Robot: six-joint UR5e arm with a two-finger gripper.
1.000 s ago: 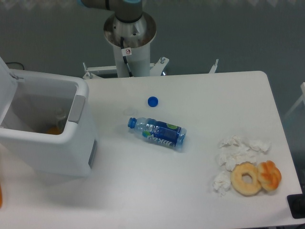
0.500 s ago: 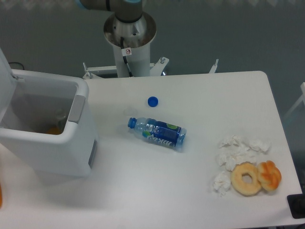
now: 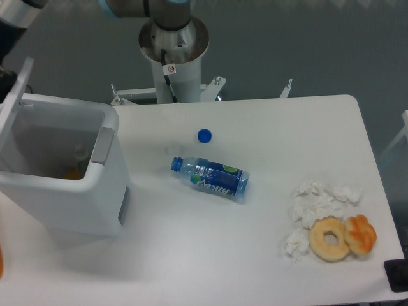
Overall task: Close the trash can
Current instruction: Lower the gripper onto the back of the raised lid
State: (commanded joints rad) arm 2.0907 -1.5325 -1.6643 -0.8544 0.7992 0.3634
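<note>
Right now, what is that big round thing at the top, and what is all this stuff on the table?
One camera looks down from above. The round grey post at the top is the foot of a robot arm. The arm reaches to the top left corner, behind the lid of the white trash can. The lid stands up, so the can is open, and something orange lies inside. The arm's gripper is out of the picture, so I cannot say if it holds anything. On the white table lie a bottle on its side, a separate blue cap, crumpled tissues, a donut and a small pastry.
</note>
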